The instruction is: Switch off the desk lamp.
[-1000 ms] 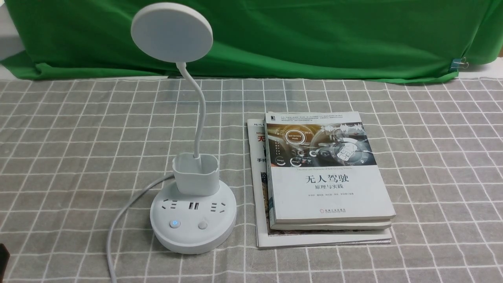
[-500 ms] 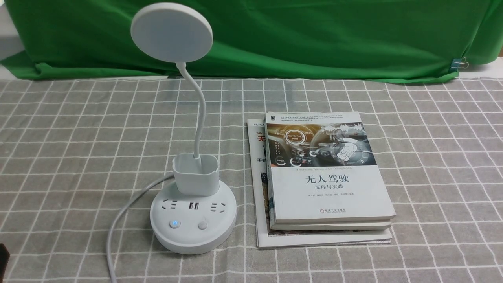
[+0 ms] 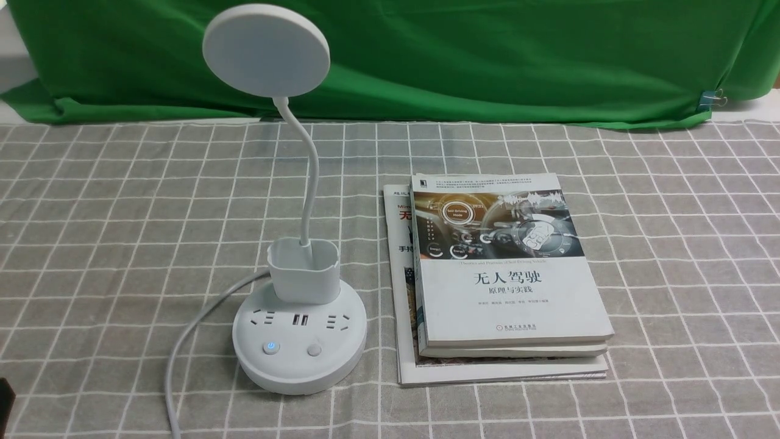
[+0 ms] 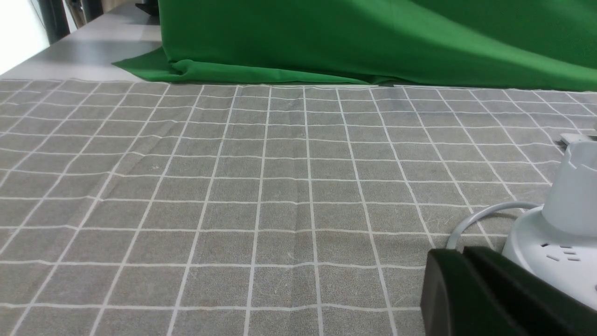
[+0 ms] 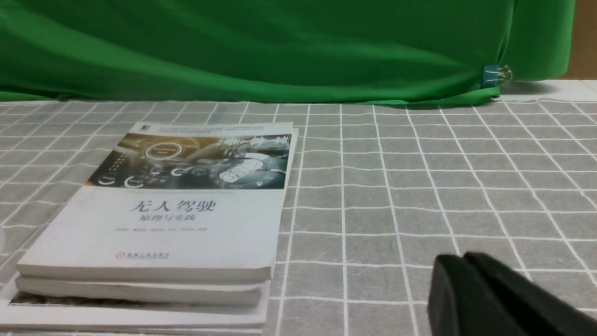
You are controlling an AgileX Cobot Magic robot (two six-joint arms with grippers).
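Note:
The white desk lamp [image 3: 300,341] stands left of centre on the checked cloth, its flat round head [image 3: 266,50] high on a thin bent neck above a small cup. Its round base carries sockets, a blue-lit button [image 3: 270,347] and a plain button [image 3: 314,349]. In the left wrist view my left gripper [image 4: 461,254] is shut and empty, its tips high above the table, short of the lamp base [image 4: 555,261] and its cord. In the front view only a dark corner of it [image 3: 6,399] shows at the left edge. My right gripper [image 5: 461,259] is shut and empty above bare cloth.
A stack of books [image 3: 506,280] lies right of the lamp; it also shows in the right wrist view [image 5: 158,219]. The lamp's white cord [image 3: 183,353] runs toward the front edge. A green cloth [image 3: 426,55] hangs along the back, held by a clip [image 3: 710,99].
The dark corner of the left gripper at the front view's left edge has stayed in place; the lamp and books have not moved.

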